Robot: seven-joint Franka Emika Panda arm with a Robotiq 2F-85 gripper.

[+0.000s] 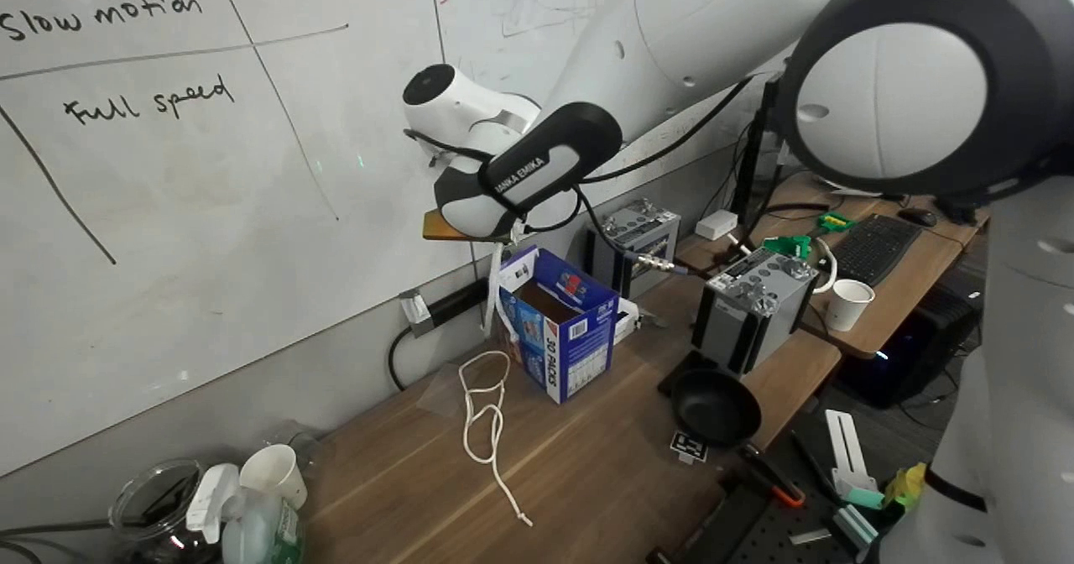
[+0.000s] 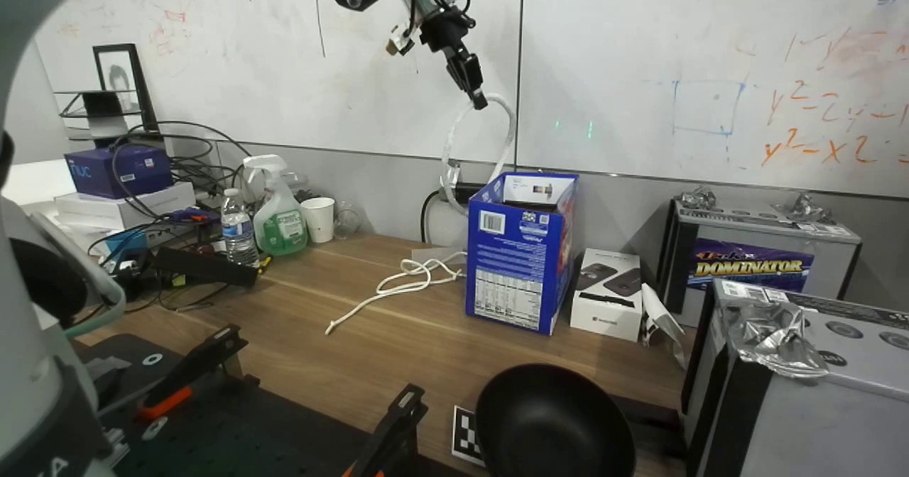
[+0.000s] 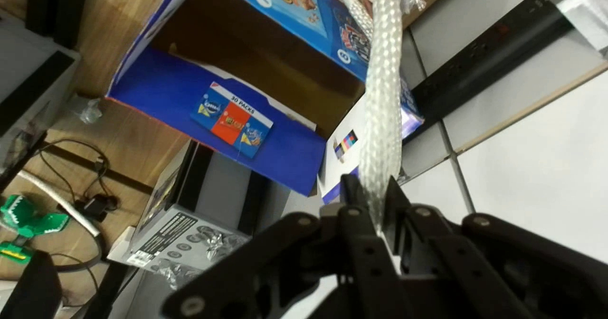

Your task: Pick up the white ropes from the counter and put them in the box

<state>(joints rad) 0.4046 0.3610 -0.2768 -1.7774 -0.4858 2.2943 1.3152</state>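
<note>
Below the whiteboard (image 2: 632, 72), on the wooden counter (image 1: 587, 463), a loose white rope (image 2: 403, 289) lies just beside the upright blue box (image 2: 508, 264). Higher up, the gripper (image 3: 373, 188) pinches a braided white rope (image 3: 385, 72), its loop hanging outside the box.

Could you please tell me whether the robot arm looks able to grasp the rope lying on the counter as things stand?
Probably not yet: the gripper is shut on another rope. Otherwise, the loose rope looks reachable, lying uncovered on the counter.
</note>
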